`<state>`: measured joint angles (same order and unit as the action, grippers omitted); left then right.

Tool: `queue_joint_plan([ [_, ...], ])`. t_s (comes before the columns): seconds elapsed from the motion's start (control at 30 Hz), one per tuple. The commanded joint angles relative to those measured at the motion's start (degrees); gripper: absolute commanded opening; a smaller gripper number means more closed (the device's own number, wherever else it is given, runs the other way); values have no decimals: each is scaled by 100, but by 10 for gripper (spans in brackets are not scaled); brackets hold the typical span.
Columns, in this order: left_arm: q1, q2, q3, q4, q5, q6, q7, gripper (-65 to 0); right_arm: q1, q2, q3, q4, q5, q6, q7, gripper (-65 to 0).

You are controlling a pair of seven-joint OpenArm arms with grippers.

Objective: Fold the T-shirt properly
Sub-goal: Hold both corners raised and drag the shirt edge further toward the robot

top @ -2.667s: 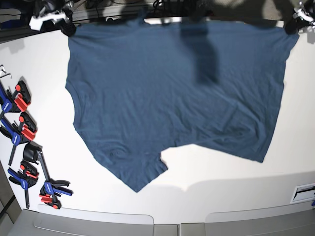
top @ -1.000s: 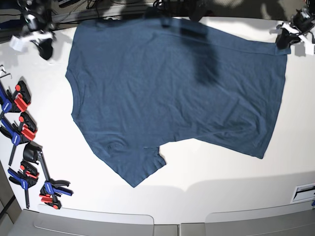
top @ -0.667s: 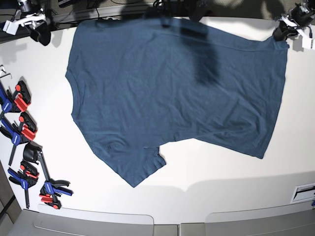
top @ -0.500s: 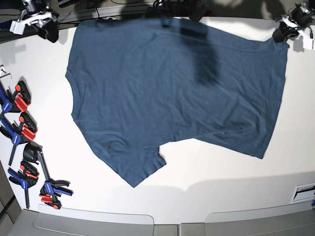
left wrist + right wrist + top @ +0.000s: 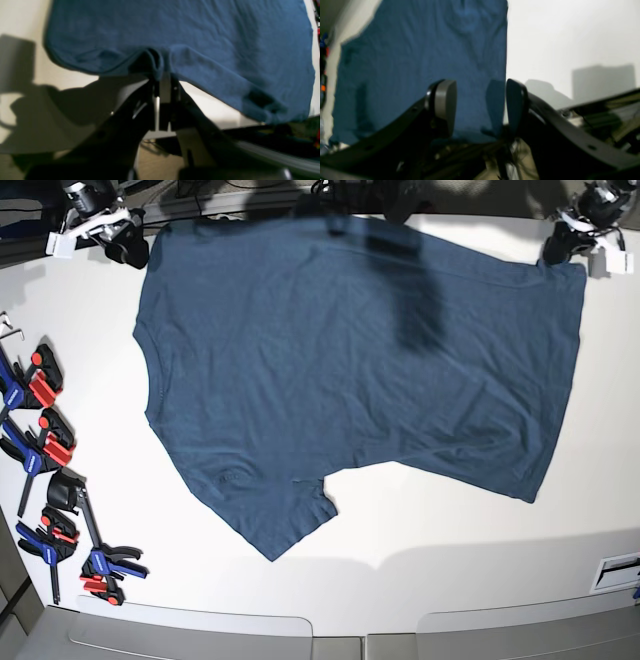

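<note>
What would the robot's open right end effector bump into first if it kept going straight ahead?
Probably the T-shirt. The right end effector points across the shirt's edge, its fingers apart with blue cloth showing between them. Depth is unclear, so it might skim above the fabric instead.

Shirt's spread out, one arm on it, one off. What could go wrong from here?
1. The left gripper pinches only a small bunch of the T-shirt hem; a pull may slip it or drag the cloth askew.
2. The right gripper is open with nothing held, so that corner is loose.
3. The hem lies at the table's far edge and may slide off.
</note>
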<state>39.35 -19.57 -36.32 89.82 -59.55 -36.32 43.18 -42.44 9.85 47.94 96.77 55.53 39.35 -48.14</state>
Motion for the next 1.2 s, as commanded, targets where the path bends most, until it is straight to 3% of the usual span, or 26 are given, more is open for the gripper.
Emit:
queue_joint_plan([
  [0.0, -13, -11, -48, 63, -151, -81, -107, -650, -70, 114, 39, 101, 50, 65, 66, -359],
  [0.1, -155, 210, -48, 63, -186, -81, -59, -650, -280, 289, 24, 98, 13, 65, 63, -358],
  [0.27, -352, 387, -48, 63, -208, -85, 107, -650, -634, 544, -79, 101, -17, 65, 52, -304],
  [0.57, -382, 400, -48, 63, -247, -173, 140, -650, -595, 507, -240, 90, -166, 65, 463, -303],
  [1.0, -380, 448, -48, 63, -243, -195, 205, -650, -120, 509, -1598, -531, -330, 65, 439, -303],
  [1.17, -378, 448, -48, 63, -243, -195, 225, -650, -122, 509, -1705, -535, -280, 65, 444, -304],
])
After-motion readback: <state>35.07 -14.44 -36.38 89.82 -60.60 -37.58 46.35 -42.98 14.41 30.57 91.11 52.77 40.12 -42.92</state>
